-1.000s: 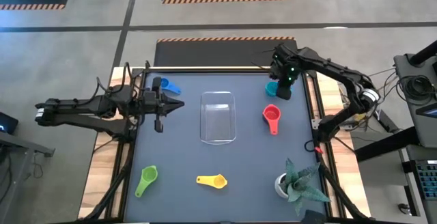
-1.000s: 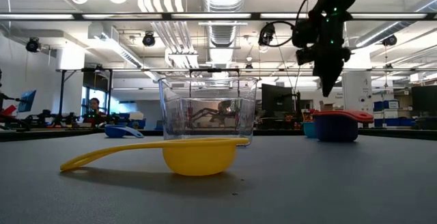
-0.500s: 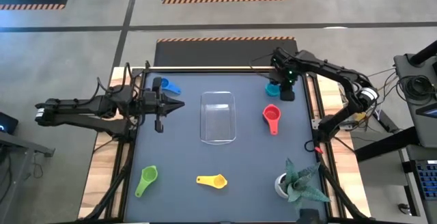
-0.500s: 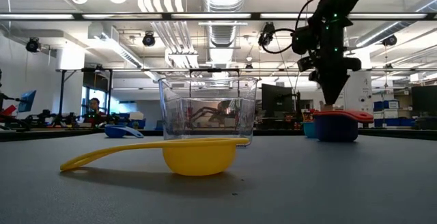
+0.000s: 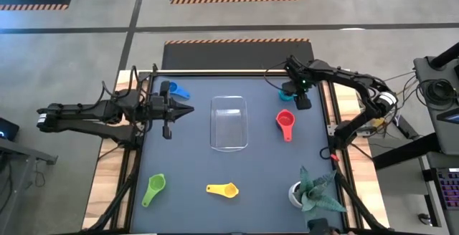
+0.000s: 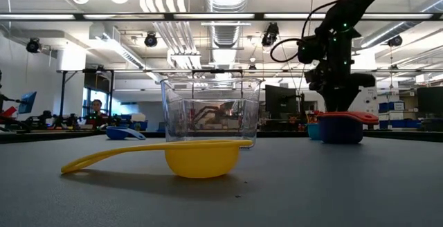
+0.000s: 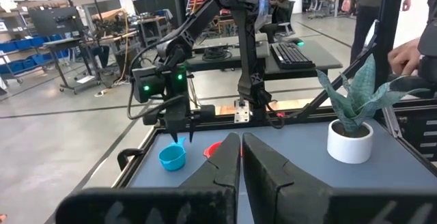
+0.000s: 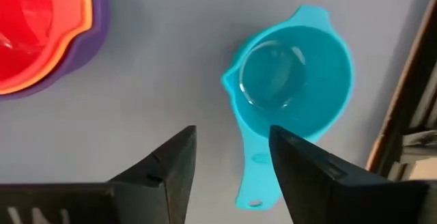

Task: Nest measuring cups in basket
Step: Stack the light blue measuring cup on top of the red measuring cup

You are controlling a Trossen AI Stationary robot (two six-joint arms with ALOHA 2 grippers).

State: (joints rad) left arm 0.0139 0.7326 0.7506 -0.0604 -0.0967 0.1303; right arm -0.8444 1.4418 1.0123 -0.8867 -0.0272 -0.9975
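Now my right gripper (image 8: 229, 159) has come down from well above the table over the last second and hangs low over the small teal plastic measuring cup (image 8: 290, 80) at the far right of the table, fingers (image 8: 171, 176) spread with the cup's short handle showing in the gap between them. I judge that as the approach to a grasp nearly done: nothing is held yet, and the handle looks like the part to close on. Just beside the teal cup sits the nested stack of red, orange and purple cups (image 8: 41, 33), which the high view shows as a red scoop (image 5: 285, 122) to the right of the clear rectangular plastic basket (image 5: 229, 123). The basket stands mid-table and looks empty. The blue cup (image 5: 179, 92) lies at the far left, the green cup (image 5: 154, 187) and yellow cup (image 5: 223, 189) near the front edge, so most of the nesting is not yet done. My left gripper (image 5: 185, 109) waits left of the basket, arm stretched level over the table, its two dark fingers (image 7: 222, 166) drawn almost together on nothing. The right arm reaches in from the right edge, wrist bent to point straight down.
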